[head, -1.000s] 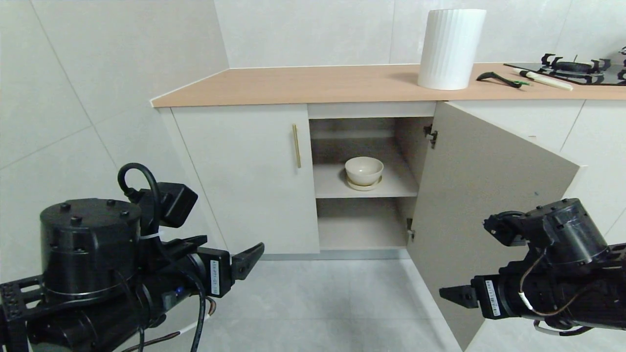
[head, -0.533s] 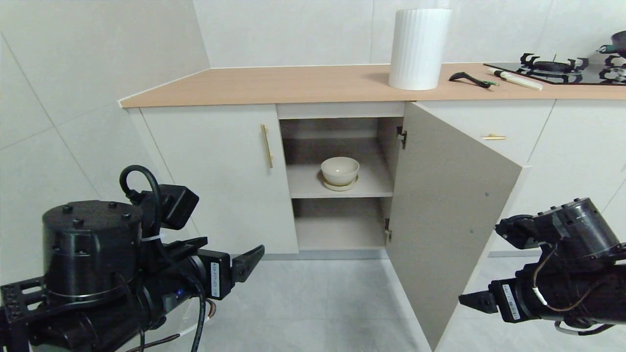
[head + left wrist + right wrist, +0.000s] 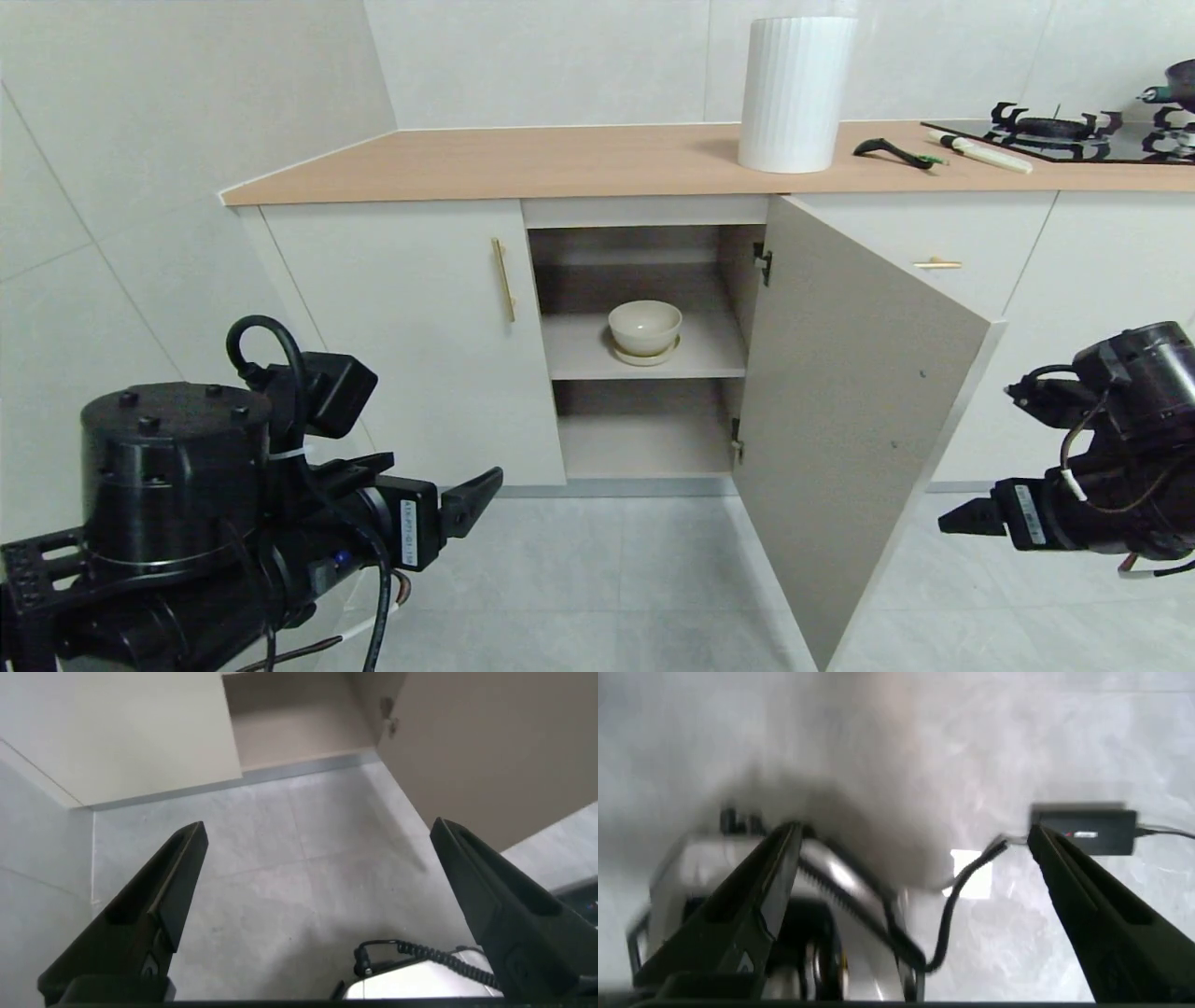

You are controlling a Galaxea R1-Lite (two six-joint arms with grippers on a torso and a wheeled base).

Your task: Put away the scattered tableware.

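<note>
You have the glossy cream round bowl (image 3: pixel 644 326) sitting on a shallow matching saucer (image 3: pixel 642 357), both on the upper shelf (image 3: pixel 581 351) of the matte beige cabinet (image 3: pixel 411 327), whose flat door (image 3: pixel 859 373) stands swung wide. Your left gripper (image 3: pixel 318 829) hangs low over the smooth grey floor tiles (image 3: pixel 607 560), its black wedge-shaped fingers spread and empty. Your right gripper (image 3: pixel 913 831) is likewise parted, holding nothing (both are well apart from the bowl). On the wood-grain countertop (image 3: pixel 560 159) stands a tall white ribbed cylinder (image 3: pixel 796 93).
</note>
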